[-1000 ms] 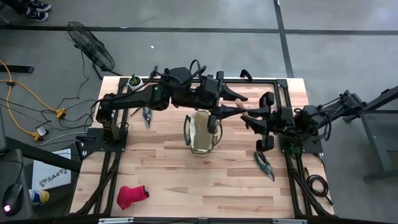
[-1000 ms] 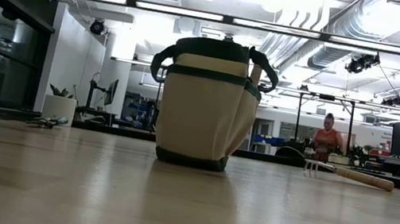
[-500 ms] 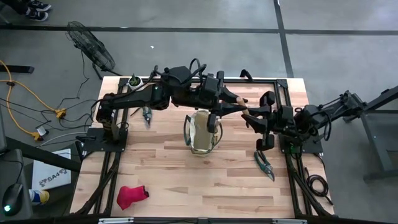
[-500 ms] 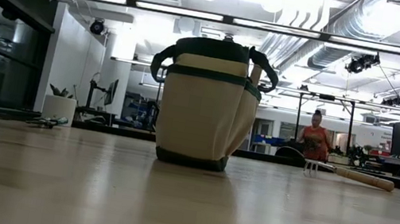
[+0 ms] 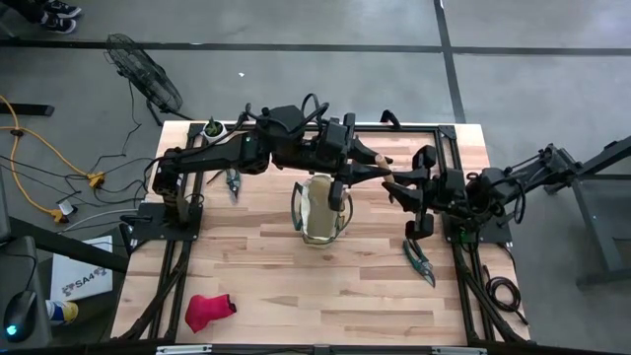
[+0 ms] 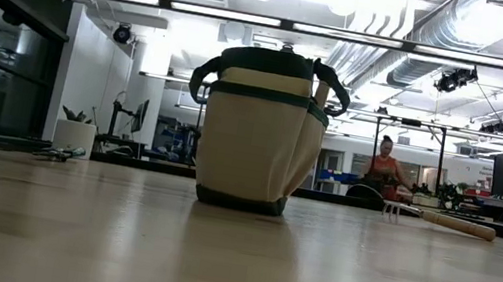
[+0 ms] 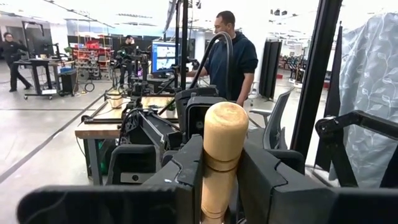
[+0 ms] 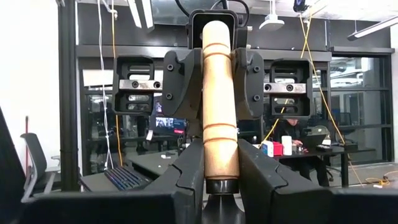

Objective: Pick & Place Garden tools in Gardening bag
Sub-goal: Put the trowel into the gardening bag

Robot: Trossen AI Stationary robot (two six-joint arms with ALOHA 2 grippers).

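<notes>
While both pincers clamp one wooden handle (image 8: 219,99) — overhead shows only part of it.

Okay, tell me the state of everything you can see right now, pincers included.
Left pincer: shut on wood-handled tool.
Right pincer: shut on the same tool.
Gardening bag: upright, top open.
Fork: lying flat, loose.
Red glove: lying crumpled.
Pruning shears: lying flat, loose.

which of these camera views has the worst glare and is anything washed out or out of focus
Low view: ceiling lights blow out above the gardening bag, and the near table is soft. Left wrist view: the bright room washes out behind the wooden handle. Right wrist view: dim, with the handle sharp. High view: even light, no glare.
</notes>
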